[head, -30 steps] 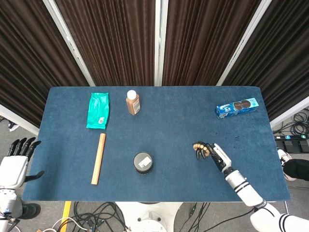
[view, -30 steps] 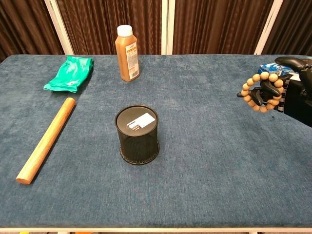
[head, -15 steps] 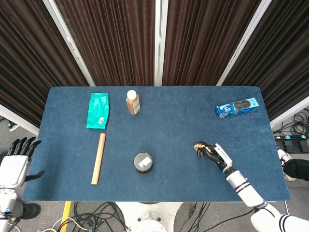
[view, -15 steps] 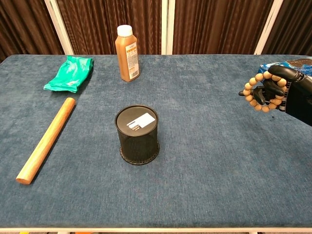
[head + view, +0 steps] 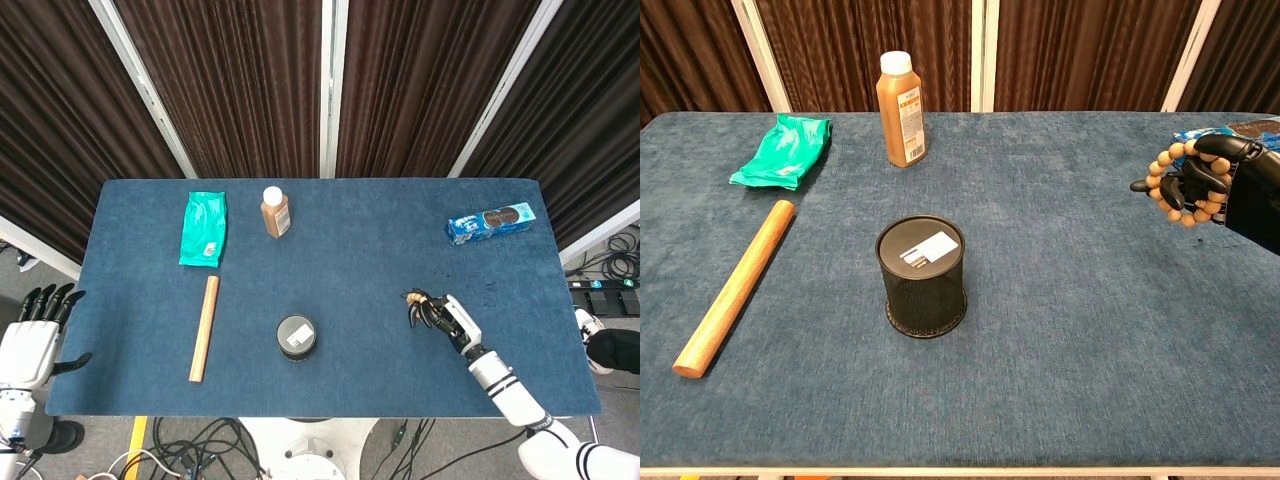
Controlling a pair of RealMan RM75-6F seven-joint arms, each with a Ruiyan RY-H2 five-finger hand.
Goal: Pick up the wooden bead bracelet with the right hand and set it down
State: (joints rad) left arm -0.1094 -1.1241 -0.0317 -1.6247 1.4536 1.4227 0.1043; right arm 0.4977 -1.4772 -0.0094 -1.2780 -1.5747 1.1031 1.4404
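One bracelet held clear of the bench

One wooden bead bracelet (image 5: 1182, 185), a loop of round tan beads, hangs in my right hand (image 5: 1225, 190), my dark fingers (image 5: 1188, 187) curled through it and clenched on it above the blue bench (image 5: 1060, 330). Bare cloth lies below and to my left of it, as far as the black mesh cup (image 5: 923, 277); the near edge and the right edge are both well away. Against a second ago, my hand has drawn slightly back toward the right edge and the loop looks more bunched. The blue biscuit pack (image 5: 490, 222) sits behind it. My left hand (image 5: 30, 335) hangs off the bench's left edge, fingers spread, holding nothing.
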